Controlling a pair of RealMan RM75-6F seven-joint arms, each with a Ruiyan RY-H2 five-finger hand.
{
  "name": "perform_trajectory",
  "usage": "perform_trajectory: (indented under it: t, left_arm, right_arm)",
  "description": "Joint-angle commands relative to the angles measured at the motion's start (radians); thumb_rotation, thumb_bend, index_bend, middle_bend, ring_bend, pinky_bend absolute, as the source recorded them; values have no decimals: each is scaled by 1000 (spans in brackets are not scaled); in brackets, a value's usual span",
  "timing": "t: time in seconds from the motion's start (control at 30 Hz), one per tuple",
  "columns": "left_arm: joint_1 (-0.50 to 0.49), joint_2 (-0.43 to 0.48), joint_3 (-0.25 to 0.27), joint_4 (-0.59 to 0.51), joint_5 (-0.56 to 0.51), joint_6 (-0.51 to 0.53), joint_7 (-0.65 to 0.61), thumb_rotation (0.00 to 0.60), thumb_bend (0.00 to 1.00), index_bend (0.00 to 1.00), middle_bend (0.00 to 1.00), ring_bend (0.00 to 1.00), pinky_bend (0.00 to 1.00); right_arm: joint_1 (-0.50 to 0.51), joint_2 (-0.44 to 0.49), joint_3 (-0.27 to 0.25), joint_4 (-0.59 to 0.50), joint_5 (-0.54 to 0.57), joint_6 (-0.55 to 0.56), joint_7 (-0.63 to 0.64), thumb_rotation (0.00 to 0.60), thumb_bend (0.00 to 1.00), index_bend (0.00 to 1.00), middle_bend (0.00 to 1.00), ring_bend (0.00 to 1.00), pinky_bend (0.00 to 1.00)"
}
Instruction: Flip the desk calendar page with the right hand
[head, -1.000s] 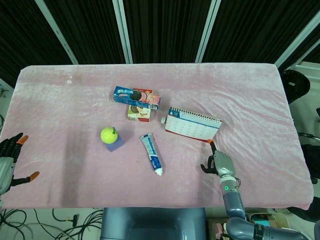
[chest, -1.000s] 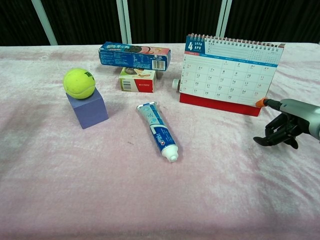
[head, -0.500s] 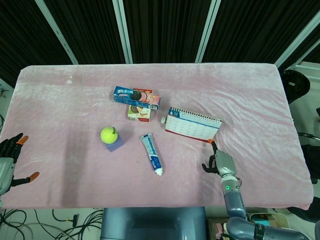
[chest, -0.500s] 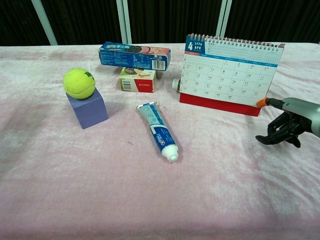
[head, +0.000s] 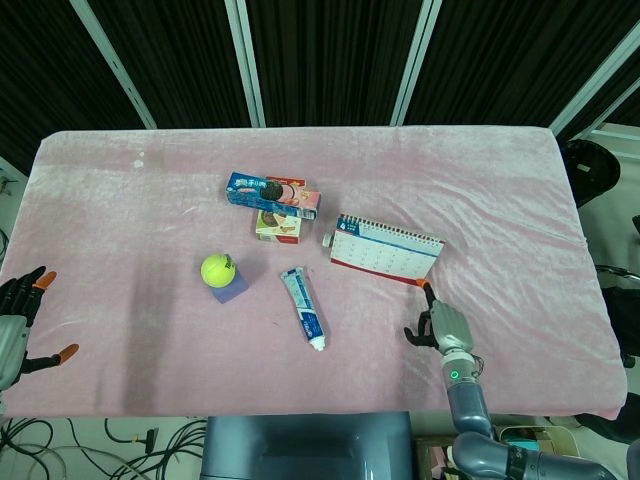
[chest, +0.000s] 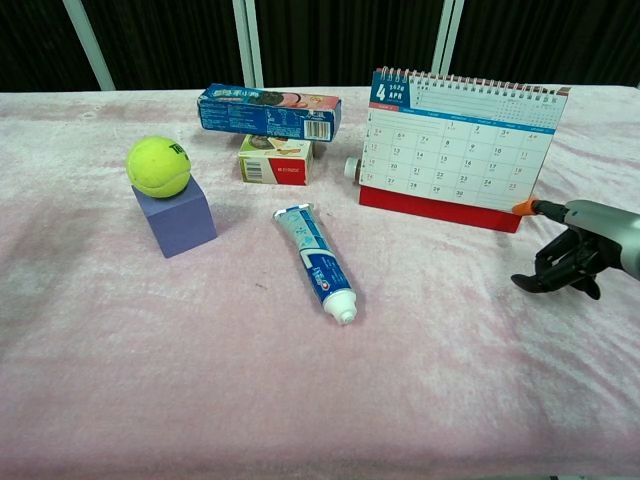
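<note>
The desk calendar (head: 385, 251) (chest: 460, 150) stands upright right of centre, spiral-bound on a red base, showing its April page. My right hand (head: 440, 324) (chest: 580, 250) hovers just in front of the calendar's lower right corner. One orange-tipped finger (chest: 525, 207) points at that corner, almost touching it, while the other fingers are curled down and hold nothing. My left hand (head: 20, 320) sits at the table's near left edge with fingers spread and nothing in it; the chest view does not show it.
A toothpaste tube (head: 304, 308) (chest: 320, 262) lies left of the calendar. A tennis ball (head: 217, 269) (chest: 159, 166) rests on a purple block (chest: 180, 216). Two snack boxes (head: 275, 205) (chest: 270, 125) are stacked behind, and a small white bottle (head: 327, 239) lies by the calendar's left end.
My right hand has shifted very slightly beside the calendar's lower right corner. Everything else is as it was.
</note>
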Motion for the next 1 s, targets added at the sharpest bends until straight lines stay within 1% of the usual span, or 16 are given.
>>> perform_trajectory:
  t: [0.03,0.4,0.67,0.8,1.0]
  left_arm:
    - [0,0,0,0,-1,-1,-1,600,0,0,0,0,0]
    - [0,3,-1,-1,-3,-3,-4,600,0,0,0,0,0]
    - [0,4,-2,-2,-4,-3,-9,600,0,0,0,0,0]
    - [0,5,0,-2,-2,-4,-10,600,0,0,0,0,0]
    - [0,5,2,-5,1,-4,-8,600,0,0,0,0,0]
  right_arm:
    - [4,-5,3,7,0,-1,-2,600,301,0,710,788,763]
    - [30,-46,12,45,-22,15,-25,600,317,0,710,788,763]
    - [44,-64,26,48,-35,29,-36,600,323,0,710,788,763]
    - [50,-65,27,32,-61,45,-46,600,324,0,710,788,763]
    - [53,-50,31,-29,-125,82,-56,600,327,0,708,788,763]
